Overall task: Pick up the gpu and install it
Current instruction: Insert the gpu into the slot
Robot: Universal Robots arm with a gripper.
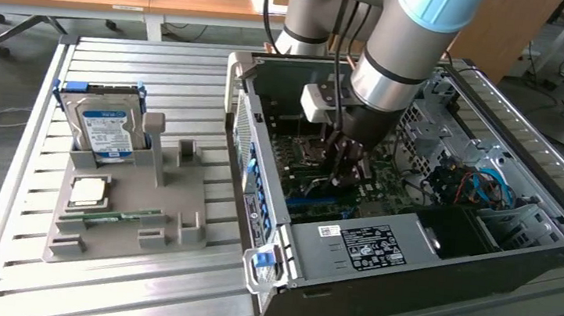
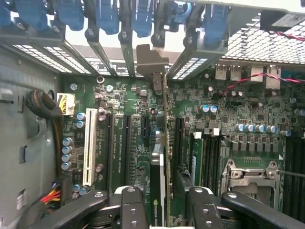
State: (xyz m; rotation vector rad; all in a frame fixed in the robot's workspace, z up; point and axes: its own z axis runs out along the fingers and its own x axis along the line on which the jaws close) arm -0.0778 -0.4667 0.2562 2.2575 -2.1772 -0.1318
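My gripper (image 1: 347, 169) reaches down inside the open computer case (image 1: 260, 164), just above the motherboard. In the wrist view the gripper (image 2: 164, 212) is part open around the gpu (image 2: 165, 138), a thin dark card seen edge-on between the two black fingers (image 2: 133, 207). The card's metal bracket (image 2: 151, 59) points at the case's rear slot openings. It stands over the long black expansion slots of the green motherboard (image 2: 124, 109). Whether its edge sits in a slot I cannot tell.
A grey parts holder (image 1: 130, 205) lies beside the case at the exterior view's left, carrying a blue-labelled hard drive (image 1: 106, 120), a processor (image 1: 87, 191) and a green memory stick (image 1: 113, 217). Blue slot latches (image 2: 105, 16), a white slot (image 2: 89, 148) and the processor socket (image 2: 250, 174) surround the card.
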